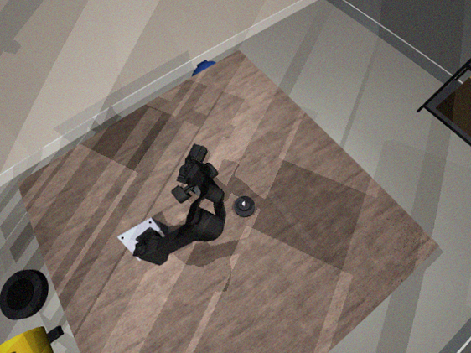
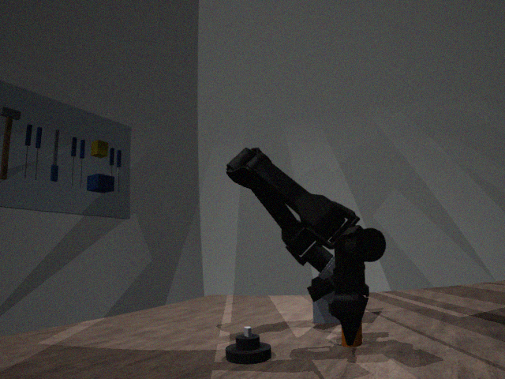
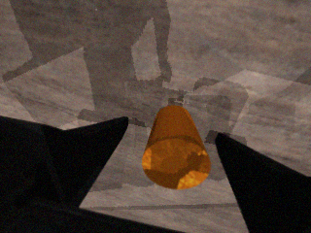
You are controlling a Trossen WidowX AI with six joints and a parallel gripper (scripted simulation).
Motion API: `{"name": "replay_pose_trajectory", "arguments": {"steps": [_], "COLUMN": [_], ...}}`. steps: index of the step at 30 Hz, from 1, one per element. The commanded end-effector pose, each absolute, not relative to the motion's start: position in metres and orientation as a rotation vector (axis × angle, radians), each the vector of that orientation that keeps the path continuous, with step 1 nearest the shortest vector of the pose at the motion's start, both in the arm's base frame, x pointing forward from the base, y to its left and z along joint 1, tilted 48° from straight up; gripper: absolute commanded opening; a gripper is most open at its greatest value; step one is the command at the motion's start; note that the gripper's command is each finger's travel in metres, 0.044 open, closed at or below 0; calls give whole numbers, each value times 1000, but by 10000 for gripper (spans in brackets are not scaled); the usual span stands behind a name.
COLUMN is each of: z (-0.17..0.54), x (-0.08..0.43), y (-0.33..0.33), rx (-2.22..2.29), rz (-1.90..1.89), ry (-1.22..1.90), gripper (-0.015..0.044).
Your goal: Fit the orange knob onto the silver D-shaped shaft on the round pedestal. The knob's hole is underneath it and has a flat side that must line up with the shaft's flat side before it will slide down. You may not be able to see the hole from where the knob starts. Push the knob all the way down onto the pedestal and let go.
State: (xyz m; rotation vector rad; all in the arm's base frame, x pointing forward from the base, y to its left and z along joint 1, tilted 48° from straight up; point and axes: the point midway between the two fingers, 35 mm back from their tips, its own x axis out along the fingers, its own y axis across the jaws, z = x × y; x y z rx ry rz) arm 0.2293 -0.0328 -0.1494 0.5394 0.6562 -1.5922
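Observation:
The orange knob (image 2: pixel 358 336) (image 3: pixel 176 162) stands upright on the wooden table top, its plain top showing in the wrist view and its underside hidden. My gripper (image 2: pixel 351 343) (image 3: pixel 171 128) is open and points down, with one finger on each side of the knob and gaps between in the wrist view. In the exterior view a finger covers the knob's middle; in the top view the arm hides the knob. The round black pedestal (image 1: pixel 243 213) (image 2: pixel 248 357) stands apart from the knob, its silver shaft (image 1: pixel 243 203) (image 2: pixel 247 332) bare and upright. The shaft's flat side cannot be made out.
The arm's light base plate (image 1: pixel 130 236) lies on the wooden table top (image 1: pixel 284 293). The pedestal is beside the arm, right of it in the top view and left of the gripper in the exterior view. Hard shadows cross the wood.

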Motion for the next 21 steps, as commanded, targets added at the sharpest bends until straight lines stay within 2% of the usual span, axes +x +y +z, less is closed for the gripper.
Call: {"name": "replay_pose_trajectory", "arguments": {"steps": [1, 9, 16, 21], "z": [-151, -151, -151, -142], "x": [227, 227, 227, 233], "y": [-36, -36, -36, -23], "rx": [530, 530, 530, 535], "rz": [-1595, -1595, -1595, -1591], "ry": [659, 659, 659, 663], "gripper": [414, 204, 157, 26]}}
